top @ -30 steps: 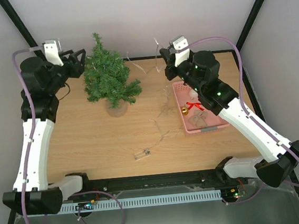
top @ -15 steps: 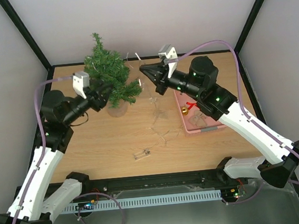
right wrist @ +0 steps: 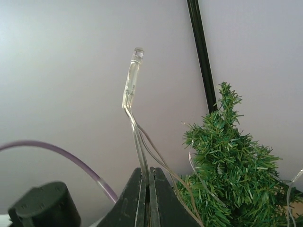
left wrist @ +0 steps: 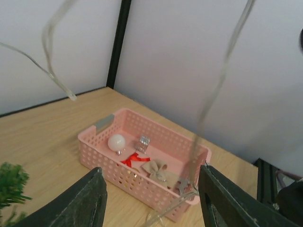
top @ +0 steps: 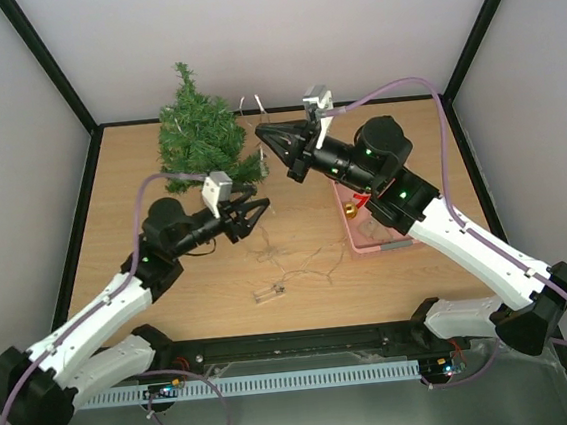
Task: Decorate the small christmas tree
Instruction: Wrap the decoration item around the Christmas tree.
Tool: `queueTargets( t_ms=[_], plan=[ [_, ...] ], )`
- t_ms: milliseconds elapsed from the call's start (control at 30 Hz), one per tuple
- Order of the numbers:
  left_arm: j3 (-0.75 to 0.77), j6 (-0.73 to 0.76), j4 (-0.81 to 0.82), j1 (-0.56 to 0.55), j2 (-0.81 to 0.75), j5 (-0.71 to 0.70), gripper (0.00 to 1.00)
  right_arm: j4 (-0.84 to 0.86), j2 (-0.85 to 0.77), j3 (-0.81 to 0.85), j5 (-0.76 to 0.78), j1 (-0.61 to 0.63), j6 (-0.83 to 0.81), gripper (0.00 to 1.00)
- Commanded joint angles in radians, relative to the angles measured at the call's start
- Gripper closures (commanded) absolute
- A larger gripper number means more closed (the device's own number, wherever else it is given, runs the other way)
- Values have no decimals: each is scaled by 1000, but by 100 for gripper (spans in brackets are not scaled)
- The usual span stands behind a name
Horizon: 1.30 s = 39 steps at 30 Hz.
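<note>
Right gripper [top: 266, 136] pinches light wire [right wrist: 134, 101] just right of small christmas tree [top: 201, 140]; left gripper [top: 259, 211] spread. Trailing wire snagging branches could topple tree.

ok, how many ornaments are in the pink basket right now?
5 in the left wrist view, inside the pink basket: white ball and silver piece near its grey-tab end, red bow and beige bow mid-basket, another silver piece in the near right corner. Others may be hidden by its wall.
</note>
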Motion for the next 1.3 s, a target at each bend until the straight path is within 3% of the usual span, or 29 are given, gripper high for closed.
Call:
queueTargets(
  t_ms=[0,433,533,633,700,867,1000,1267],
  plan=[
    [-39,108,197,-57,82,-53,46,79,-23,-8,9,7,54,98],
    [-40,234,259,-138,221,-120,49,125,-57,-39,21,8,79,98],
    [-47,244,262,-140,218,-123,64,126,-70,-52,27,9,74,98],
    [-52,238,253,-144,198,-108,88,101,-74,-48,41,9,52,98],
    [-51,218,196,-147,155,-116,97,85,-79,-50,64,10,35,98],
    [-42,138,-52,-148,-68,-288,97,81,-80,-49,107,8,31,98],
    [31,145,-254,-146,-244,-473,98,172,-33,-66,40,9,114,98],
    [210,221,-520,-139,-323,-751,97,288,102,-28,-17,11,225,98]
  ],
)
